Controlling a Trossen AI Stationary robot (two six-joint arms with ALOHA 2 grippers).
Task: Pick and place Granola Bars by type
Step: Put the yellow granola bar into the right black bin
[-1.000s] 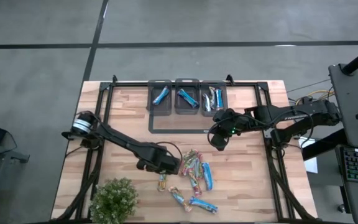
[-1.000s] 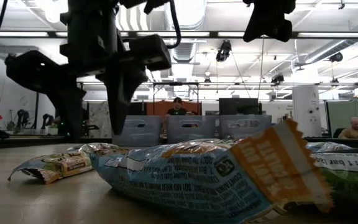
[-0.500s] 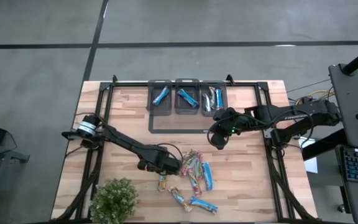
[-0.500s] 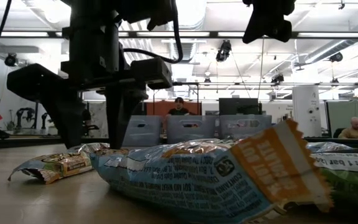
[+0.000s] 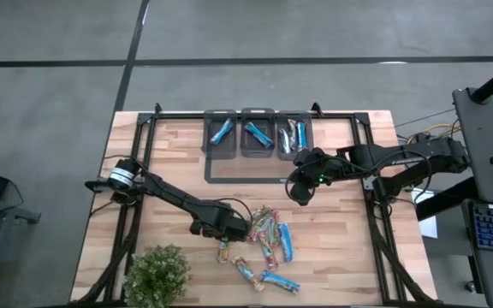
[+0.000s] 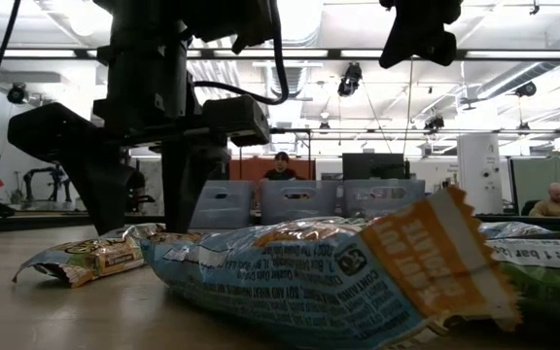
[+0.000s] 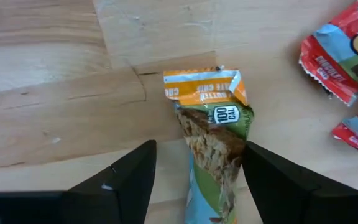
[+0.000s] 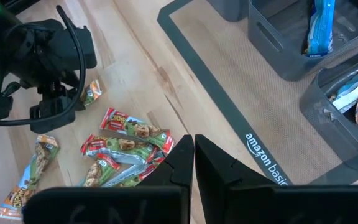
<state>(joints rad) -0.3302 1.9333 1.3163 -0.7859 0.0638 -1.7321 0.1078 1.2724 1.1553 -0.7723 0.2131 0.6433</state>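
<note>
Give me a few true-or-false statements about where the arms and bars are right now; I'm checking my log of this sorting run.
1. The left gripper has its jaws open on either side of a green-and-orange granola bar lying on the table. True.
2. The right gripper holds a blue bar. False: its jaws are shut with nothing between them.
3. Three grey bins stand at the far edge of the table, each with bars inside. True.
4. The plant stands beside the bins. False: it stands at the near edge on the left arm's side, away from the bins.
5. All bars are already sorted. False: a pile of loose bars lies on the wood.
</note>
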